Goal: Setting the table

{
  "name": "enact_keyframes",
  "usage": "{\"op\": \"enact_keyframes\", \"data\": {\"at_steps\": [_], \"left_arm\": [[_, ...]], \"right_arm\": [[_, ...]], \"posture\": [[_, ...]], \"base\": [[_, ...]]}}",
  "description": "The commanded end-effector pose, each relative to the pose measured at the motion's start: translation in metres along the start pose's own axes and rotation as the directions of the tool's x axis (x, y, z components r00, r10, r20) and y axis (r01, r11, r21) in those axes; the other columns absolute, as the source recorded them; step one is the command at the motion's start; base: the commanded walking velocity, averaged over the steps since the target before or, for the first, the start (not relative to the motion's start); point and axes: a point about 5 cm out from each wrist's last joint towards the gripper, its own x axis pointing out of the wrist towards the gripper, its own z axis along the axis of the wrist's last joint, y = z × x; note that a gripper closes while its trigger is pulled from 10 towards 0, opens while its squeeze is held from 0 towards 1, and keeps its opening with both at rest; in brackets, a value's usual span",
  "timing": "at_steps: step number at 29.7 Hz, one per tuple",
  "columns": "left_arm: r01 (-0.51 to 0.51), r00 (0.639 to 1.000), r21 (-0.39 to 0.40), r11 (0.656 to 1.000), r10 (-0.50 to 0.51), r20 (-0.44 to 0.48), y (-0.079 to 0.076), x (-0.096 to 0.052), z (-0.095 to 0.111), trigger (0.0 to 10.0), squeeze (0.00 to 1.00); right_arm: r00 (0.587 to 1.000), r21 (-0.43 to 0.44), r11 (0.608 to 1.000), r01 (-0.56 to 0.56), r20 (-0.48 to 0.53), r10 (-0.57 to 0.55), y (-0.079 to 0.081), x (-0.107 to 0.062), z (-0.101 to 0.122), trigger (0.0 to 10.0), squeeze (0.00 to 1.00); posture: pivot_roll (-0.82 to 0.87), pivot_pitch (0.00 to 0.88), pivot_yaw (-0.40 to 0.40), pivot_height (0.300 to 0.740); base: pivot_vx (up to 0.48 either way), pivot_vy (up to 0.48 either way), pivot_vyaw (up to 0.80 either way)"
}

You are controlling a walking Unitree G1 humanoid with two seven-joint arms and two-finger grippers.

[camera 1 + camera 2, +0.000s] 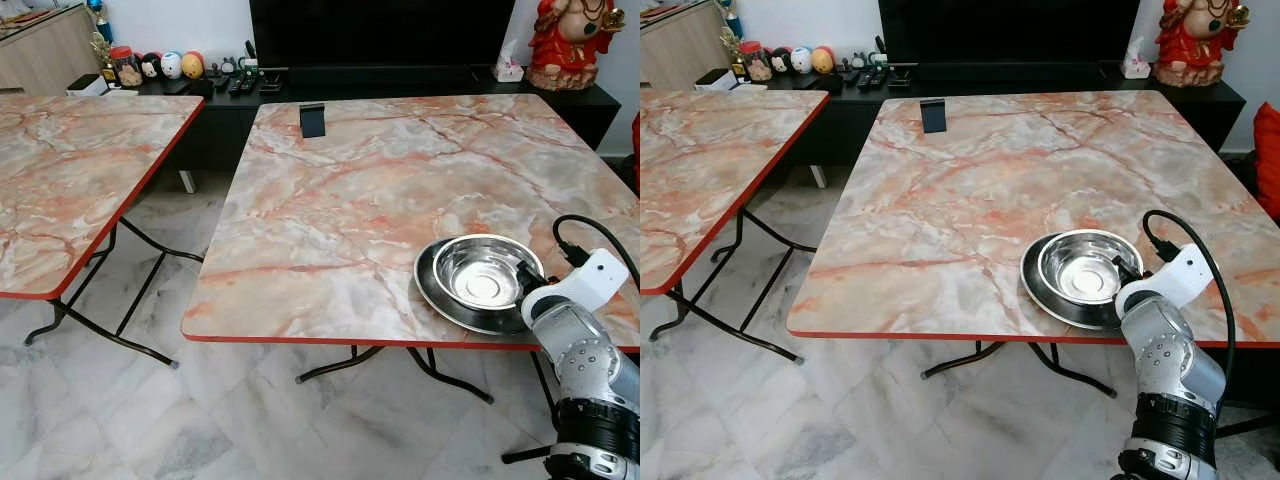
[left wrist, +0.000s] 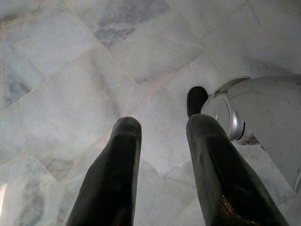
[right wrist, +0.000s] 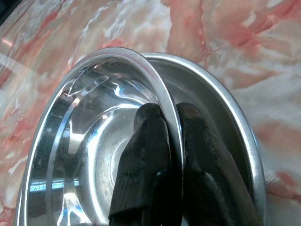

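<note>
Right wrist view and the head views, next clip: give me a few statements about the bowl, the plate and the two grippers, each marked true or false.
1. The right gripper pinches the rim of the steel bowl. True.
2. The bowl sits in a steel plate near the table's front edge. True.
3. The left gripper holds a spoon. False: its fingers are apart with nothing between them, above the marble floor.
4. The bowl is full of soup. False: it is empty.
5. A small black stand stands near the table's far edge. True.
</note>
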Motion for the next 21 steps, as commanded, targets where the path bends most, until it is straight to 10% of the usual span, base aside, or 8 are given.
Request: {"op": "enact_keyframes", "data": {"at_steps": [1, 3, 6, 7, 21], "left_arm": [[-0.017, 1.0, 0.007, 1.0, 0.017, -0.024, 0.0069, -0.0027, -0.0038, 10.0, 0.0], [-0.018, 1.0, 0.007, 1.0, 0.018, -0.023, 0.0071, -0.0027, -0.0037, 10.0, 0.0], [-0.019, 1.0, 0.007, 1.0, 0.019, -0.023, 0.0071, -0.0027, -0.0036, 10.0, 0.0], [-0.019, 1.0, 0.006, 1.0, 0.019, -0.024, 0.0072, -0.0027, -0.0037, 10.0, 0.0], [-0.018, 1.0, 0.007, 1.0, 0.019, -0.023, 0.0074, -0.0028, -0.0035, 10.0, 0.0]], "right_arm": [[1.0, 0.003, 1.0, -0.007, 0.016, 0.007, 0.0049, 0.0003, 0.0043, 10.0, 0.0], [1.0, 0.001, 1.0, -0.01, 0.014, 0.01, 0.0059, 0.0006, 0.0033, 10.0, 0.97], [1.0, -0.005, 1.0, -0.011, 0.013, 0.011, 0.0067, 0.001, 0.0028, 10.0, 0.9], [1.0, -0.009, 1.0, -0.012, 0.012, 0.012, 0.007, 0.0012, 0.0025, 10.0, 0.0], [1.0, -0.053, 0.999, -0.003, 0.021, 0.004, 0.0072, 0.001, 0.0031, 10.0, 0.0]], "posture": [[-0.11, 0.0, 0.062, 0.74], [-0.11, 0.0, 0.063, 0.74], [-0.11, 0.0, 0.063, 0.74], [-0.11, 0.0, 0.064, 0.74], [-0.11, 0.0, 0.066, 0.74]], "base": [[0.0, 0.0, 0.0], [0.0, 0.0, 0.0], [0.0, 0.0, 0.0], [0.0, 0.0, 0.0], [0.0, 0.0, 0.0]]}}
